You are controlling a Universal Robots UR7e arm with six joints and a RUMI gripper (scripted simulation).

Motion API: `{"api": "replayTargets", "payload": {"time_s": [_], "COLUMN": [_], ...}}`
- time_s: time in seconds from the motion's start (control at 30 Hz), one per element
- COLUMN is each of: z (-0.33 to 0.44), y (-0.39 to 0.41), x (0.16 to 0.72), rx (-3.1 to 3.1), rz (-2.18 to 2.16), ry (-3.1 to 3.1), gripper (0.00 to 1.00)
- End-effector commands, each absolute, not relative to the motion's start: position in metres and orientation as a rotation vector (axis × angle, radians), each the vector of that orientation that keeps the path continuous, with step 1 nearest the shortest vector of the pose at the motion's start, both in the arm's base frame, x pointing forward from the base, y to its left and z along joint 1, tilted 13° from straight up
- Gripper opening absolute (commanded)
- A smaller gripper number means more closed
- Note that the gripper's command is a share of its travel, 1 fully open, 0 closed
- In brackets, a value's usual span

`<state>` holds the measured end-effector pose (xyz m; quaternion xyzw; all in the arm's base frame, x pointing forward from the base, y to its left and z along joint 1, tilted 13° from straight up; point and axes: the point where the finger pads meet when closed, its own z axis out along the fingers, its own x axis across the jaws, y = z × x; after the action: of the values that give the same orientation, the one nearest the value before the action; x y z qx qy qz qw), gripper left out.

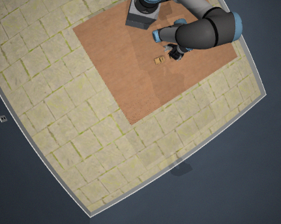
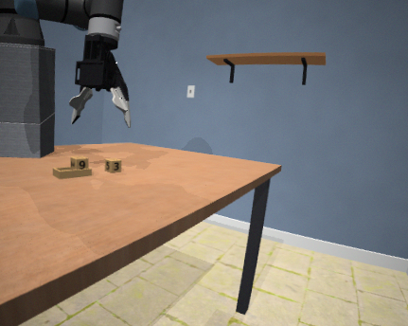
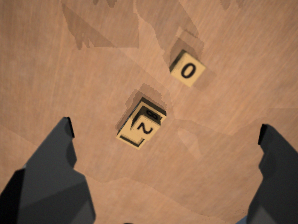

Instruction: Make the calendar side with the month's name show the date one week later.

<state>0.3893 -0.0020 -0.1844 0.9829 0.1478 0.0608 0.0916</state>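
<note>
The tray point(image 1: 157, 61) point(image 2: 72, 174) point(image 3: 128, 141) lies on the table with one cube point(image 2: 79, 164) point(image 3: 144, 128) at one end; the rest of it holds no cube. That cube shows 2 on top and 9 on a side in the exterior view. The loose cube point(image 2: 113, 166) point(image 3: 188, 70) stands flat on the table beside the tray, with 0 on top and 5 and 3 on two sides. My gripper point(image 2: 100, 124) point(image 3: 164, 122) is open and empty, high above the table. The month's name cannot be read in any view.
The robot's base block point(image 1: 141, 17) point(image 2: 15, 99) stands at the back of the table point(image 1: 111, 65) point(image 2: 143, 204). A wall shelf point(image 2: 266, 59) hangs well away from the arm. The table's edge runs along the right in the exterior view.
</note>
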Motion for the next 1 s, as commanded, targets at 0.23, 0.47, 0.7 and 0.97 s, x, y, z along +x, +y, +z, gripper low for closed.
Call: {"api": "replayTargets", "payload": {"time_s": [0.23, 0.47, 0.7, 0.97], "z": [-0.182, -0.181, -0.18, -0.179], "y": [-0.008, -0.011, -0.016, -0.02], "x": [0.391, 0.393, 0.392, 0.393], "rx": [2.966, 2.964, 2.942, 2.902], "rz": [0.224, 0.244, 0.262, 0.28], "ry": [-0.057, -0.262, -0.532, -0.772], "gripper": [1.0, 1.0, 1.0, 1.0]}}
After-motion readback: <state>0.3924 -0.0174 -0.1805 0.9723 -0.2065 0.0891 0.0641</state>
